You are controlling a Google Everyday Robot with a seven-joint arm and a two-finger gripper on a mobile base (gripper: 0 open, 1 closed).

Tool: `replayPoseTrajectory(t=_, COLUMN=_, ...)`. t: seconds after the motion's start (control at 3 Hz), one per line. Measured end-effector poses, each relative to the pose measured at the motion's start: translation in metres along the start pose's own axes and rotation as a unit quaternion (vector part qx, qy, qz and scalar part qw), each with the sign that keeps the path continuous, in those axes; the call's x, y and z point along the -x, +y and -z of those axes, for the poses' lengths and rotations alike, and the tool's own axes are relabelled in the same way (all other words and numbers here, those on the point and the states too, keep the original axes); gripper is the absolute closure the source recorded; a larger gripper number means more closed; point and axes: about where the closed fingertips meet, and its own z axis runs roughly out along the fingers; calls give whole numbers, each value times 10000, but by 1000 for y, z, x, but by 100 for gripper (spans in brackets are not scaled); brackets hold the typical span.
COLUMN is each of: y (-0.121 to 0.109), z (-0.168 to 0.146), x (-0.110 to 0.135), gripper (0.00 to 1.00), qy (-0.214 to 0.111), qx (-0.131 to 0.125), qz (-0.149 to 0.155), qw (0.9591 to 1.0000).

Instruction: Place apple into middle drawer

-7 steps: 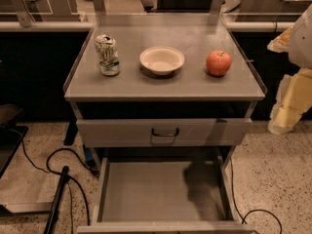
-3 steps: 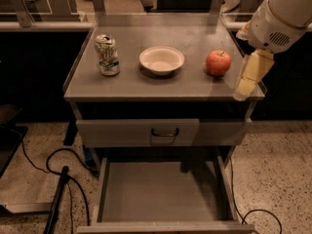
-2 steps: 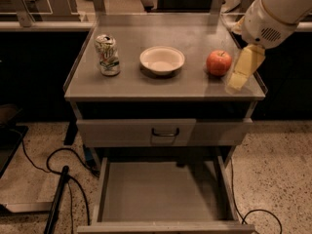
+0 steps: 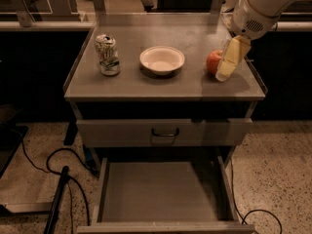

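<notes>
The red-orange apple (image 4: 213, 61) sits on the right side of the grey cabinet top (image 4: 165, 84). My gripper (image 4: 227, 62) hangs from the white arm at the upper right and is down at the apple's right side, partly covering it. The middle drawer (image 4: 161, 191) stands pulled out below, a shallow grey tray with a bare floor. Above it is a shut drawer front with a black loop handle (image 4: 165, 132).
A white bowl (image 4: 162, 59) sits mid-top, a crumpled soda can (image 4: 107, 54) at the left. Black cables (image 4: 58, 167) trail over the speckled floor at the left, another at the right. Benches stand behind the cabinet.
My arm has swung in from the right and moved left and down, bringing the gripper from beside the cabinet's right edge onto the apple's right side. The apple has not moved.
</notes>
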Motion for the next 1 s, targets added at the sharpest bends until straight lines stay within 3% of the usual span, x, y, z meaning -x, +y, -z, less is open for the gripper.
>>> replayPoseTrajectory(t=1.0, y=-41, z=-35, x=-8, gripper=0, qy=102, qx=161, qz=49, qw=9998)
